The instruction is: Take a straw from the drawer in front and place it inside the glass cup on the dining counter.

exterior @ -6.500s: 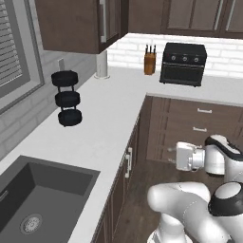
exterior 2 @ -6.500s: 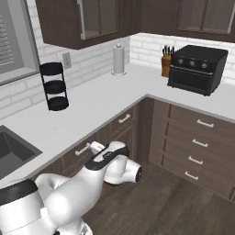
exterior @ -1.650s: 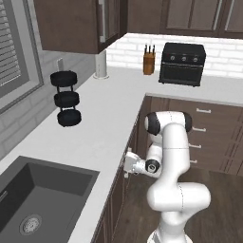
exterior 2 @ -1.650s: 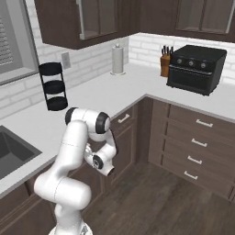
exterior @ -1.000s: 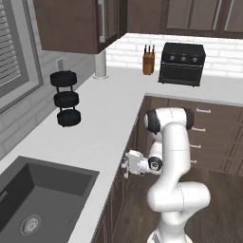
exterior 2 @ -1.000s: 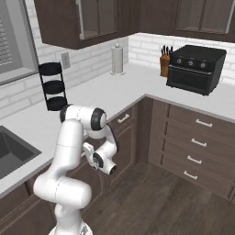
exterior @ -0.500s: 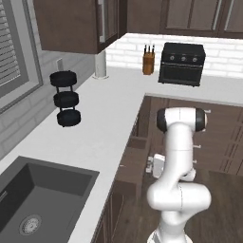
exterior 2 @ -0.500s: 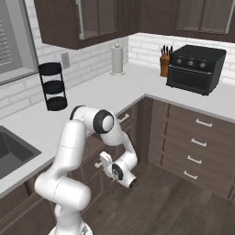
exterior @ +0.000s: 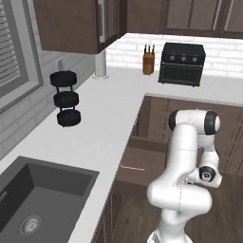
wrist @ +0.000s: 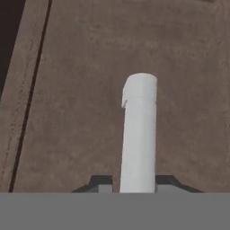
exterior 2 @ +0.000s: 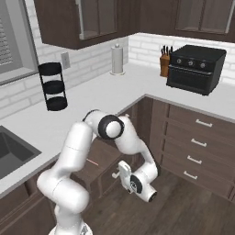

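Drawer (exterior: pixel 142 163) pulled open under the white bench edge; thin red-pink straw (exterior: pixel 133 168) lying flat inside.

The drawer (exterior: pixel 144 163) stands pulled out below the counter (exterior: pixel 109 114); the straw (exterior: pixel 132 168) lies in it. The sink (exterior: pixel 38 194) sits near left, the oven (exterior: pixel 182 63) far right.

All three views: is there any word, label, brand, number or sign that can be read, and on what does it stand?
None. The black countertop oven shows three plain knobs without markings. The knife block, the black tiered stand, the open drawer with the straw, and the cabinet fronts carry no lettering. The wall outlet is too small to tell.
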Controlling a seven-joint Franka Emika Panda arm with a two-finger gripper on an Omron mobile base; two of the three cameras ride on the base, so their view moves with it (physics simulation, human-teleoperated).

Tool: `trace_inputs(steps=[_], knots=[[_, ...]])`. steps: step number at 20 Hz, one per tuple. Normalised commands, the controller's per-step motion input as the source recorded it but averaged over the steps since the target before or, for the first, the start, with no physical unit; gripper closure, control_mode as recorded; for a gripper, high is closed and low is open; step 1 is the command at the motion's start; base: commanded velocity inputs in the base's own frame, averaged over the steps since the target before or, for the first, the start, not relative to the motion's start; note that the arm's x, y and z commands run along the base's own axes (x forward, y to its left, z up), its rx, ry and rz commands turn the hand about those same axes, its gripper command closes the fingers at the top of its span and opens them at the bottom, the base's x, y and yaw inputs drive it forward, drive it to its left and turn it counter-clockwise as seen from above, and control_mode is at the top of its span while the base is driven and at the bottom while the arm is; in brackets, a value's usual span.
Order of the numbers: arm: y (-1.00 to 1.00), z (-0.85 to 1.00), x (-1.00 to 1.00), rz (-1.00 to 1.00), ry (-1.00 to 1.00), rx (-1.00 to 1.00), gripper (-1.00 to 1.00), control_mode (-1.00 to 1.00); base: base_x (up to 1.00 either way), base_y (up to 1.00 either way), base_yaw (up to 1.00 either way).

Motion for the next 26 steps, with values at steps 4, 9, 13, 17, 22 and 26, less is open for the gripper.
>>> trace_inputs(steps=[4,9,13,17,22,26], knots=[[-1.0,0.2,-0.21,-0.09,0.21,0.0,-1.0,-1.0,0.0,0.0,0.0],[-1.0,0.11,-0.02,-0.13,0.37,-0.05,-1.0,-1.0,0.0,0.0,0.0],[-0.97,0.03,-0.01,-0.12,0.36,-0.12,-1.0,-1.0,0.0,0.0,0.0],[-0.39,0.79,-0.46,-0.05,0.11,-0.11,-1.0,-1.0,0.0,0.0,0.0],[0.15,1.0,-0.3,0.01,0.02,-0.09,-1.0,-1.0,0.0,0.0,0.0],[0.61,1.0,-0.01,0.04,0.09,-0.15,-1.0,-1.0,0.0,0.0,0.0]])
